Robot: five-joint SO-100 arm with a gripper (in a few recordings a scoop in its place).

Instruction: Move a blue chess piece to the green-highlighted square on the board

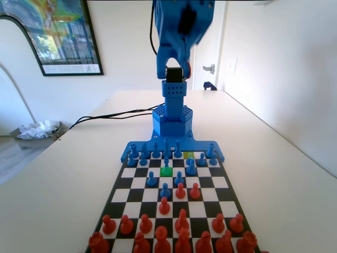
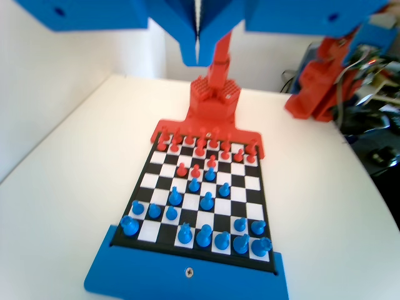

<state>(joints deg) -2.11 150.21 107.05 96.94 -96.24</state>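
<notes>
Blue chess piece (image 1: pixel 166 163): stands upright on the green-highlighted square (image 1: pixel 166 172), third row from the blue arm in the fixed view.
Neighbours: blue pieces (image 1: pixel 191 167) close on both sides; red pieces (image 1: pixel 180 191) toward the near end.
Board (image 2: pixel 148 164): flat on the desk (image 1: pixel 284 174), bare desk along both long edges.
Gripper (image 2: pixel 198 37): raised high above the board, jaws closed together, holding nothing.

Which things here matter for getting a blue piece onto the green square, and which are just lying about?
For the job: blue piece, standing on the green square; board; hand, raised high.

Lying about: red pieces; black cables; box of crumpled paper; poster.
</notes>
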